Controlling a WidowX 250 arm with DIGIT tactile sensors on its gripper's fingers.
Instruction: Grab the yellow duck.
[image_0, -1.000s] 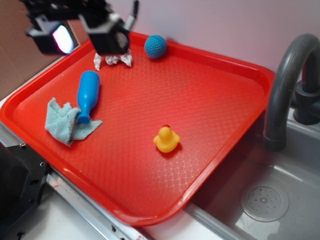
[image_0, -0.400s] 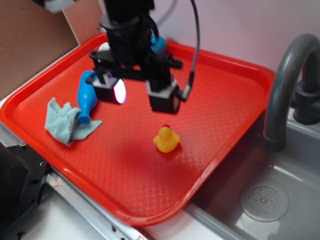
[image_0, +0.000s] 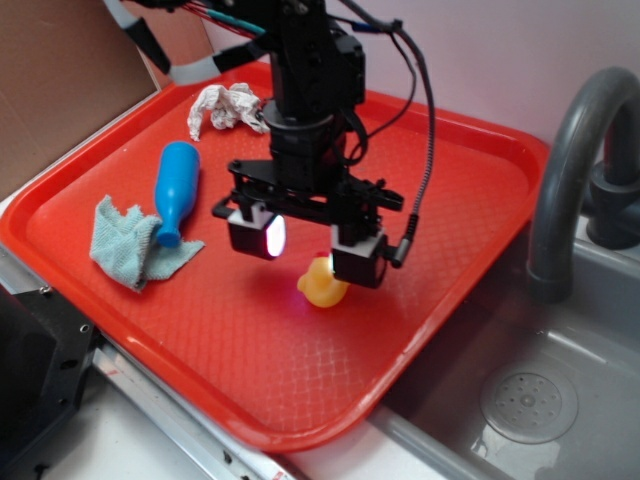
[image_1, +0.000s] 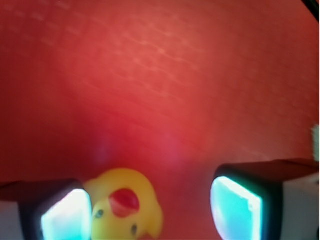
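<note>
The yellow duck (image_0: 322, 285) is seen sitting upright on the red tray (image_0: 470, 160), near the tray's middle and toward the sink side, with the tool (image_0: 308, 245) held just above it. The tool is spread wide, its two pads standing apart on either side of the duck, and nothing is gripped. In the wrist view the yellow duck (image_1: 122, 207) is found off-centre, close against one pad (image_1: 62, 215) and well apart from the other (image_1: 237, 207). From this placement a clean grasp is judged to be at risk: if the tool is lowered as it stands, the nearer pad may be brought down onto the duck's head or body, and the smooth, rounded toy could be tipped, pushed across the tray, or squeezed out sideways as the pads are closed. A small sideways correction would probably be needed first. The blue bottle (image_0: 176, 195), the cloth (image_0: 125, 245) and the crumpled paper (image_0: 225, 108) lie well apart and are unlikely to be disturbed.
</note>
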